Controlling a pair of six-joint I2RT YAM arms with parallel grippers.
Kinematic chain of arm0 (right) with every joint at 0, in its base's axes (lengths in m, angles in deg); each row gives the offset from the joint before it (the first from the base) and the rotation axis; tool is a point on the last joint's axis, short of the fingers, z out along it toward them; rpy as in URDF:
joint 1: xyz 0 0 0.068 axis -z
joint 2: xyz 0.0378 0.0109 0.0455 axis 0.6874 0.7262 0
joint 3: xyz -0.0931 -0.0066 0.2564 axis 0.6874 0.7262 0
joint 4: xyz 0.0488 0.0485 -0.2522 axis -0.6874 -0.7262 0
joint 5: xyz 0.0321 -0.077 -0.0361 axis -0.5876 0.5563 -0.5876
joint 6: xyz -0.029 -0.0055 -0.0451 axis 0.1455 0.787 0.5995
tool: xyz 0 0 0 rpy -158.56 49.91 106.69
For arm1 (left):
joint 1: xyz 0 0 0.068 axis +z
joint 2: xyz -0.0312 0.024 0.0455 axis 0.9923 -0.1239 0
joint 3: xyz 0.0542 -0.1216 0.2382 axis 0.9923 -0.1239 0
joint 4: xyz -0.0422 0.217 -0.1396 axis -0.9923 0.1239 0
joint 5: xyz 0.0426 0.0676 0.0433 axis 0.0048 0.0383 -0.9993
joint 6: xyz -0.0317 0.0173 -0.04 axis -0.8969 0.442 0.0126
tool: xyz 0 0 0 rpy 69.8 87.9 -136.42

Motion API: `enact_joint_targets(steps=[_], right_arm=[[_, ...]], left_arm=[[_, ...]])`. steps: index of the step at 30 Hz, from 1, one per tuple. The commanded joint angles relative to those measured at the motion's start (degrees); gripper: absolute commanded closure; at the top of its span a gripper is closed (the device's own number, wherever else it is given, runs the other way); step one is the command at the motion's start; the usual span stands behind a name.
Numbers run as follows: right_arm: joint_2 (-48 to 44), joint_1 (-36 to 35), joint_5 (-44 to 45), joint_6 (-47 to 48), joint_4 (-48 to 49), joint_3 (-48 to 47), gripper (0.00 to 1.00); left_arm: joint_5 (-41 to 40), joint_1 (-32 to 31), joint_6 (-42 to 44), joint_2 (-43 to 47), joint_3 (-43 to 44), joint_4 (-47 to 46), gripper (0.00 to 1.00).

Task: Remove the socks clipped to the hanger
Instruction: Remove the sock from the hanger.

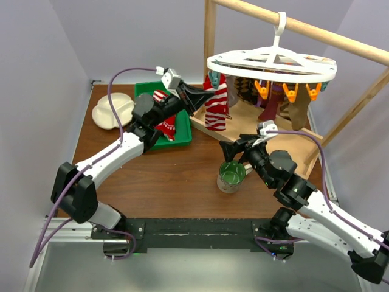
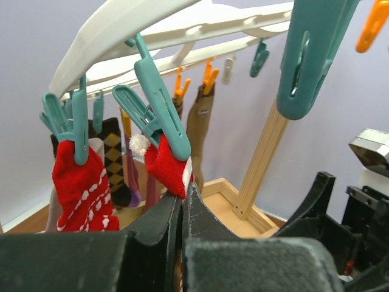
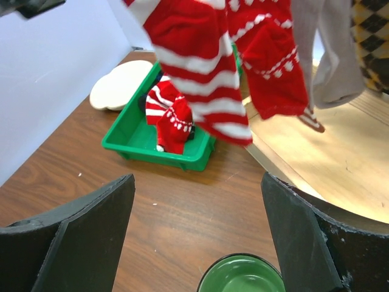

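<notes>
1. Hanger [image 1: 271, 64] is hanging by its hook from the wooden pole [image 1: 316, 30], with socks [image 1: 216, 112] dangling from clips under its rim
2. Left arm [image 1: 115, 152] is stretching diagonally over the green bin [image 1: 182, 139], and the left gripper [image 2: 181, 204] is pinching shut on the upper part of a red sock [image 2: 170, 170] that a teal clip [image 2: 159, 100] is holding
3. Right arm [image 1: 322, 213] is bending low, and the right gripper [image 3: 194, 231] is gaping wide, holding nothing, above the green cup [image 3: 242, 277]
4. Brown table [image 1: 182, 176] is showing between bin and cup

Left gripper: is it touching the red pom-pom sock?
Touching. The left wrist view shows the left gripper shut on the upper part of the red pom-pom sock.
</notes>
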Motion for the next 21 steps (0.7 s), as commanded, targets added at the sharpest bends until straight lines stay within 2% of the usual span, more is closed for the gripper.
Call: enact_joint_targets(steps=[1,11,21], right_arm=[[-1.42,0.13,1.48,0.19,3.75,-0.13,0.1],[-1.96,0.13,1.83,-0.34,8.93,1.98,0.09],[2.95,0.13,3.68,2.12,15.35,1.29,0.08]], left_arm=[[-3.39,-2.49,2.41,4.17,-2.07,-0.01,1.0],[-11.12,-10.49,7.41,5.58,0.29,11.31,1.0],[-16.67,-15.23,6.45,4.62,3.72,16.77,1.0]])
